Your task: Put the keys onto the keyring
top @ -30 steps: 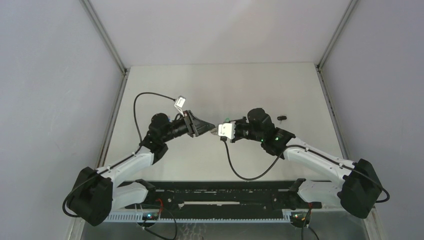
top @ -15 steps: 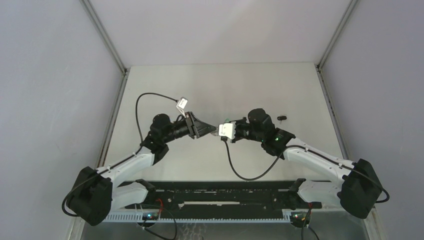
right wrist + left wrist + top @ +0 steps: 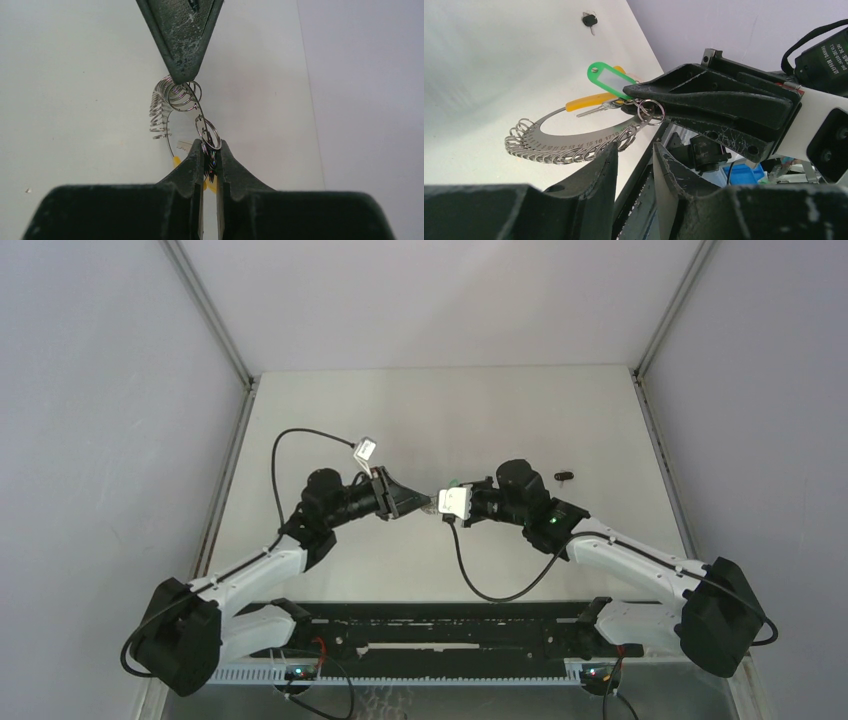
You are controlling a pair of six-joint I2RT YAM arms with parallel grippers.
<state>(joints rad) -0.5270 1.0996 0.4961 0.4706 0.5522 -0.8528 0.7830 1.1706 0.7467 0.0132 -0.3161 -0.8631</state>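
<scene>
**A:** Where is everything sitting right now?

**B:** The right gripper (image 3: 210, 146) is clenching the silver, crescent-shaped metal keyring (image 3: 566, 142). It is gripping the bunch where the oval green plastic tag (image 3: 610, 80) and the flat yellow strip (image 3: 586, 102) are hanging, and holding it all above the white table (image 3: 450, 410). The left gripper (image 3: 635, 150) is pointing its tip into the small wire rings (image 3: 176, 94) strung along the crescent. A gap is showing between its fingers (image 3: 604, 165), and I am not managing to tell whether they are pinching a ring or only touching one.

**A:** And the key?

**B:** The tiny black-headed key (image 3: 565, 476) is lying on the table beyond the right arm, well apart from both grippers. Nothing is holding it.

**A:** So what is this step asking for?

**B:** I am reading it as steadying the keyring before any threading. The crescent is dangling from that one clamped point, so the right grip needs to be firm or it could be swinging. The wire rings are crowding together, so the left tip should be closing on one ring, not several. The loose round split ring (image 3: 210, 134) just above the right fingertips is looking like the easiest one to present to the key.
</scene>
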